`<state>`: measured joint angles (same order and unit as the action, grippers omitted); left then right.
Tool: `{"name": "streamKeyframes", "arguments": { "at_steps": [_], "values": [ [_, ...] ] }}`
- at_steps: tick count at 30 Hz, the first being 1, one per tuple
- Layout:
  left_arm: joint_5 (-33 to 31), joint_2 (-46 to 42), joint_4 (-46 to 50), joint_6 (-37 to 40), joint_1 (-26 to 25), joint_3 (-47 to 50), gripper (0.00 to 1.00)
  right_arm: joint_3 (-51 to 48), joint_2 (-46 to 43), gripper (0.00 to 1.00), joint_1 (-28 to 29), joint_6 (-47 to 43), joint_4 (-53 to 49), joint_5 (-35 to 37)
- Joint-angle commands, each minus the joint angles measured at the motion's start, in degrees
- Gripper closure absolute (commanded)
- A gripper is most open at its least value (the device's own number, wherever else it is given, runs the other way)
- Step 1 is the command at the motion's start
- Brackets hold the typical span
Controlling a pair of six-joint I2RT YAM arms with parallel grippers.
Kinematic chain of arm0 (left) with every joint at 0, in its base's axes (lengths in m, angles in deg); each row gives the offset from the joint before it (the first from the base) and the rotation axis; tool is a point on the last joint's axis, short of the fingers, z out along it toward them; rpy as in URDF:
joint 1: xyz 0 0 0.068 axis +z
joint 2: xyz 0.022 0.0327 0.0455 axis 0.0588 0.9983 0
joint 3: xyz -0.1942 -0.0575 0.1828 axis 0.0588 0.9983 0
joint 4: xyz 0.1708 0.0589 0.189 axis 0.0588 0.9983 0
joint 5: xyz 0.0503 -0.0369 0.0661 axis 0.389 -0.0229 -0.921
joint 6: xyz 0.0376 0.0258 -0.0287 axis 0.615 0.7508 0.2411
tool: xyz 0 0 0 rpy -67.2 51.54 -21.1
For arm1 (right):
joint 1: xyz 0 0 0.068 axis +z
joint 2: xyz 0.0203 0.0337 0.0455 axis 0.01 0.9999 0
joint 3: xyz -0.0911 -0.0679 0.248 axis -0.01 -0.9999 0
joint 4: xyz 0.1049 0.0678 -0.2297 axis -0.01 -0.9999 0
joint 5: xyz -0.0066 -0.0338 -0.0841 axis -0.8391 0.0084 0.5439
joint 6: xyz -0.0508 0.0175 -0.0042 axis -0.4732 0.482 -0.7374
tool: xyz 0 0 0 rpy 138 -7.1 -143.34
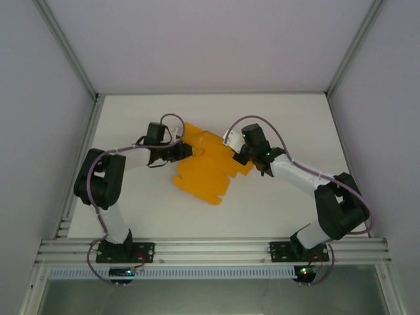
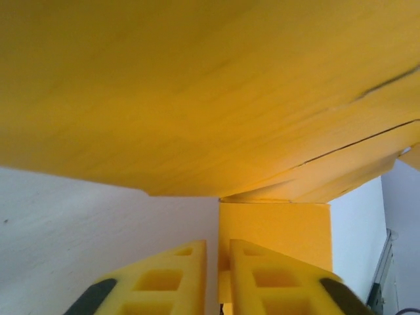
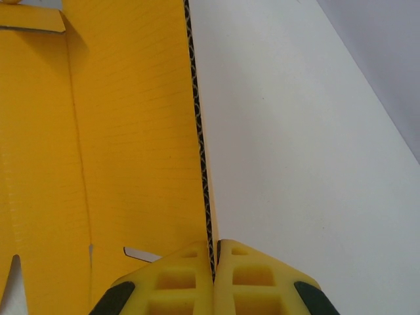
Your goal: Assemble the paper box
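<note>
Grip check: right gripper (image 3: 214, 252) clamps an edge of the orange-yellow die-cut corrugated card sheet (image 1: 205, 172); left gripper (image 2: 218, 252), jaws nearly together, holds nothing yet. Fold slowly along scores.

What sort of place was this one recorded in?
Likely a lab robot cell: a white table, plain walls on aluminium framing, and the left arm and right arm bolted to a rail at the near edge.

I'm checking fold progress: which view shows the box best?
Top external: the whole box, an unfolded sheet with flaps, is visible. Left wrist gives a blurred close-up of one panel; right wrist, one edge and panel.
</note>
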<state>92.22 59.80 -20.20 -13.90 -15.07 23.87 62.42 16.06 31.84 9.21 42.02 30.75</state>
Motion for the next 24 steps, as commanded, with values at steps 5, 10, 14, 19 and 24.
{"name": "streamKeyframes", "arguments": {
  "at_steps": [5,10,14,19,24],
  "values": [
    [4.1,1.3,-7.1,-4.8,-0.6,1.5,0.99,-1.2,0.1,1.00,2.0,-0.6,1.1,-2.3],
    [3.4,0.2,-4.6,-3.5,-0.5,1.3,1.00,-1.6,-0.7,1.00,2.3,-2.7,1.6,-1.2],
    [1.0,-1.0,-0.4,-1.3,-0.5,1.3,0.95,-1.8,-1.8,1.00,3.1,-9.0,1.6,1.6],
    [0.7,-1.5,-1.2,-1.8,-0.6,2.5,0.91,-2.1,-3.6,1.00,4.2,-17.6,1.0,3.0],
    [-2.0,-3.7,1.9,-0.7,0.3,4.2,0.51,-3.8,-4.8,1.00,5.3,-23.5,3.9,7.0]
  ]
}}
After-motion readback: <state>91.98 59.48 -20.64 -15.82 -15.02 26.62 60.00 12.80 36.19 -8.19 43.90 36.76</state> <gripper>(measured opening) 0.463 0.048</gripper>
